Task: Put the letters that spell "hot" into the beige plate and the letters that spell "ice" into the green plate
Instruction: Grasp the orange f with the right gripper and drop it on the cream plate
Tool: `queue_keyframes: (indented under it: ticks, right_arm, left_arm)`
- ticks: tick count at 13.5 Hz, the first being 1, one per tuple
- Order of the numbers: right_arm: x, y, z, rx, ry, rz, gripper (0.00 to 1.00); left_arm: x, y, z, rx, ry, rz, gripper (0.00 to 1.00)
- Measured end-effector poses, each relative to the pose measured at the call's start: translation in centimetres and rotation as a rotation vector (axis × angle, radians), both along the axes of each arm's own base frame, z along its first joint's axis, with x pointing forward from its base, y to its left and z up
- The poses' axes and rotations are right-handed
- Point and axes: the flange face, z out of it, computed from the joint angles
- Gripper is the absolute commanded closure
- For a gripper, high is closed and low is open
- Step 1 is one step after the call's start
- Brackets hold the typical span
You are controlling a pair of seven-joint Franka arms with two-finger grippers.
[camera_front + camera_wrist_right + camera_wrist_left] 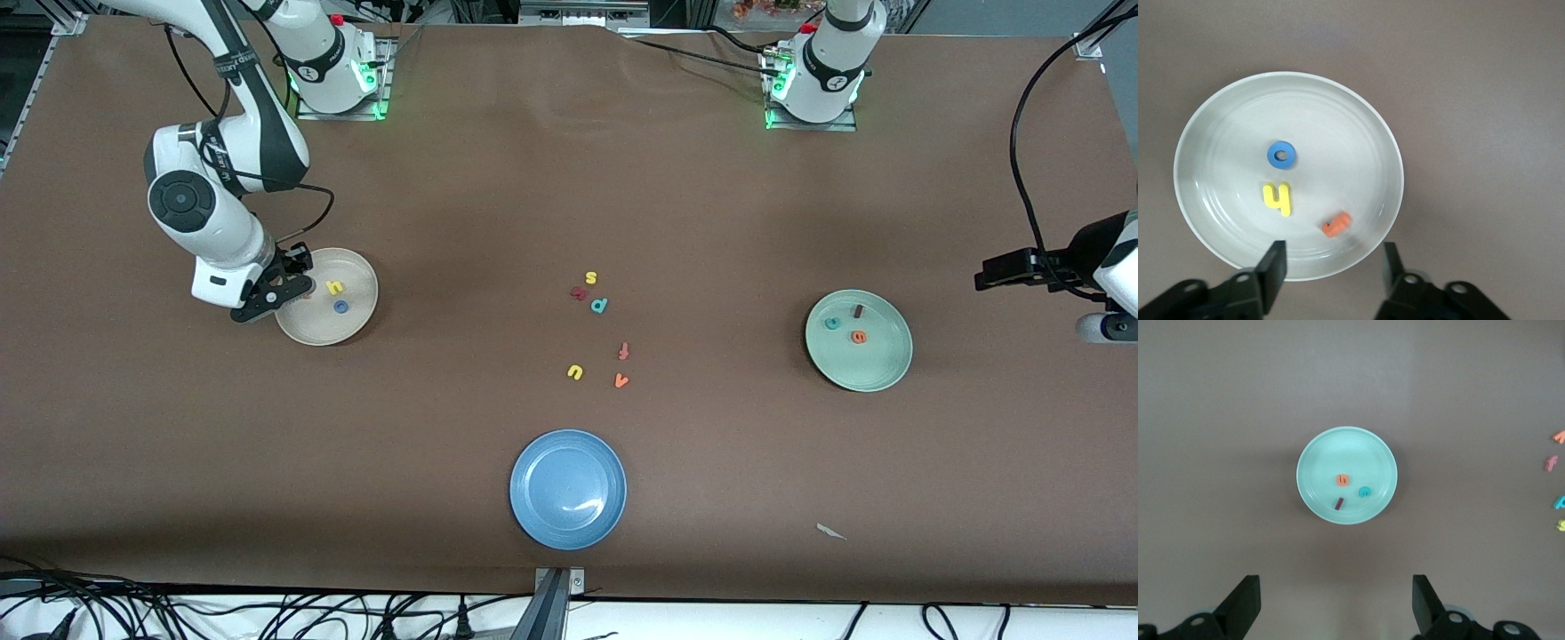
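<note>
The orange t (1337,224) is lying in the beige plate (1218,120), seemingly just beneath the right gripper (1331,267), whose fingers are hanging parted, holding nothing.

A brown-covered table (569,178) is seen, on which three plates are set. The beige plate (356,324) lies directly under the right gripper (283,293); the green plate (880,369) lies near the left gripper (987,283), toward the table's middle. Between the plates, loose foam letters (600,305) are scattered, with a blue plate (533,516) and a white scrap (831,532) nearer the front camera.
</note>
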Motion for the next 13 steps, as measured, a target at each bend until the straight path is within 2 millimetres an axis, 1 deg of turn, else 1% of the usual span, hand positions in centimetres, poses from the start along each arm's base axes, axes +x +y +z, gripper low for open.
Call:
queue_keyframes:
  ticks: [2,4,6,8,10,13]
  right_arm:
    - [0.1,0.0,0.6,0.017,-0.013,-0.023,0.00]
    - [0.6,0.1,1.9,0.065,-0.042,-0.073,0.00]
    - [1.7,0.3,4.4,0.097,-0.089,-0.102,0.00]
    - [2.5,0.3,7.1,0.101,-0.117,-0.149,0.00]
    - [3.3,0.3,9.7,0.096,-0.110,-0.203,0.00]
    - [4.2,0.5,14.1,0.133,-0.083,-0.262,0.00]
  left_arm:
    - [-0.3,-0.3,-0.2,-0.003,0.024,-0.005,0.00]
    - [-0.3,-0.7,-0.2,-0.004,0.029,-0.012,0.00]
    - [-0.3,-0.9,-0.2,-0.004,0.028,-0.014,0.00]
    - [-0.3,-0.4,-0.1,-0.003,0.023,-0.005,0.00]
    - [0.2,0.2,-0.1,0.000,-0.002,0.005,0.00]
    - [0.4,0.0,-0.1,0.000,-0.018,0.003,0.00]
